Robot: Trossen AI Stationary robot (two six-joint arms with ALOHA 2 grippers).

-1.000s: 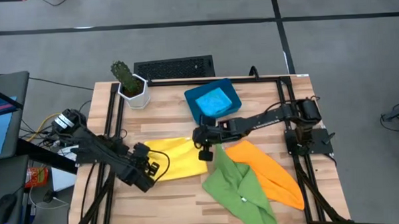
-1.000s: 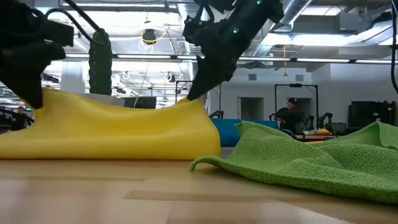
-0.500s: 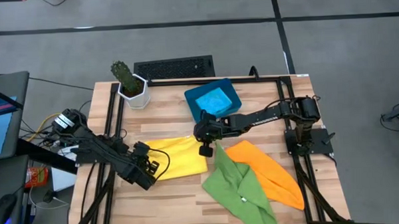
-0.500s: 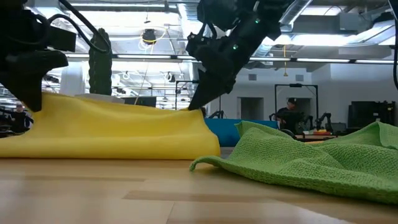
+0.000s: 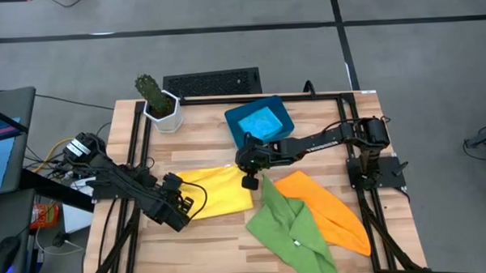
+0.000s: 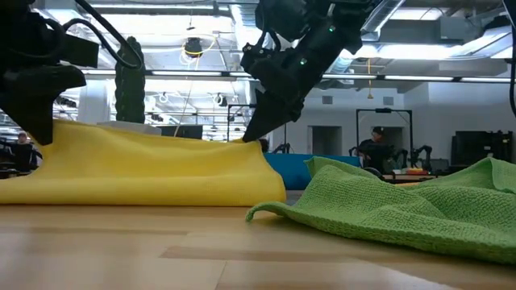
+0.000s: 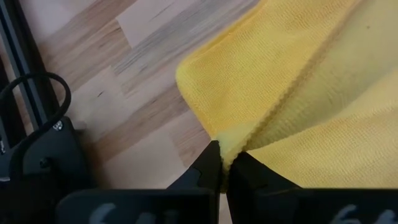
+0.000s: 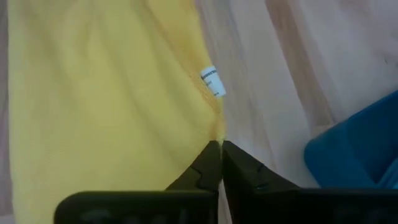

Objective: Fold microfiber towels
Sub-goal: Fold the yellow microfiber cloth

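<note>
The yellow towel (image 5: 217,192) lies mid-counter (image 5: 203,146), toward the left edge. The left gripper (image 7: 225,163) is pinched closed on its left corner, and the right gripper (image 8: 219,149) is clamped on its tagged right corner. The green towel (image 5: 288,226) and orange towel (image 5: 331,210) lie crumpled near the front right corner.

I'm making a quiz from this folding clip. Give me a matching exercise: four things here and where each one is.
1. yellow towel
2. light blue towel
3. green towel
4. cactus

A. in the dark-blue tray
B. pinched by left gripper and right gripper
C. white pot, table corner
D. overlapping the orange towel

Pairs: 1-B, 2-A, 3-D, 4-C
</note>
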